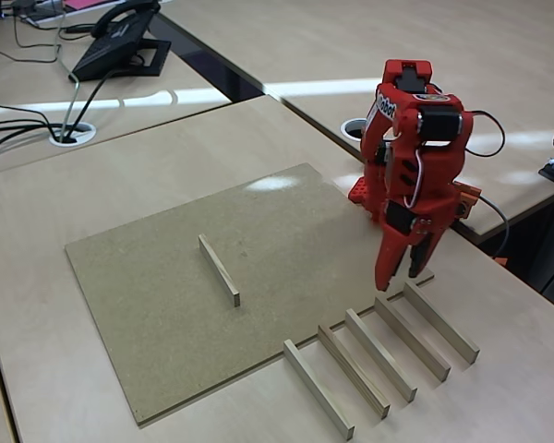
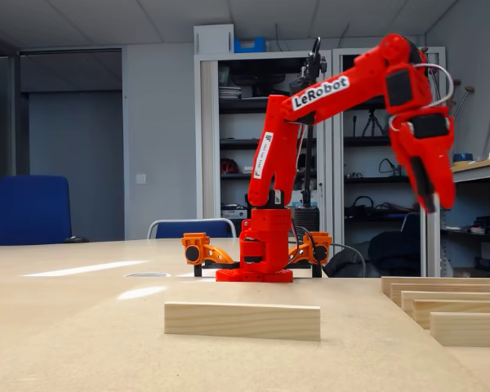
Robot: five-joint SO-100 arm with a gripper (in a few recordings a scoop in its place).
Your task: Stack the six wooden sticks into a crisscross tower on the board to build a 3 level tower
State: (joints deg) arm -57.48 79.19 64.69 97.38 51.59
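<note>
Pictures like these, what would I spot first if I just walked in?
The bright red robot arm jumps out first, its gripper hanging over a row of wooden sticks lying on the pale desk. Next comes one lone stick on the brown speckled board.

**Open board, crowded right edge**

The board lay almost wholly bare, so there was free passage across it from every side. Its one obstacle was a single stick standing on its long edge near the middle, with open surface all around it. Off the board's right edge, five sticks lay side by side on the desk with narrow lanes between them, tight for fingers to enter. The gripper hung above the far end of that row, clear of the sticks. The arm's base blocked the far right corner.
</note>
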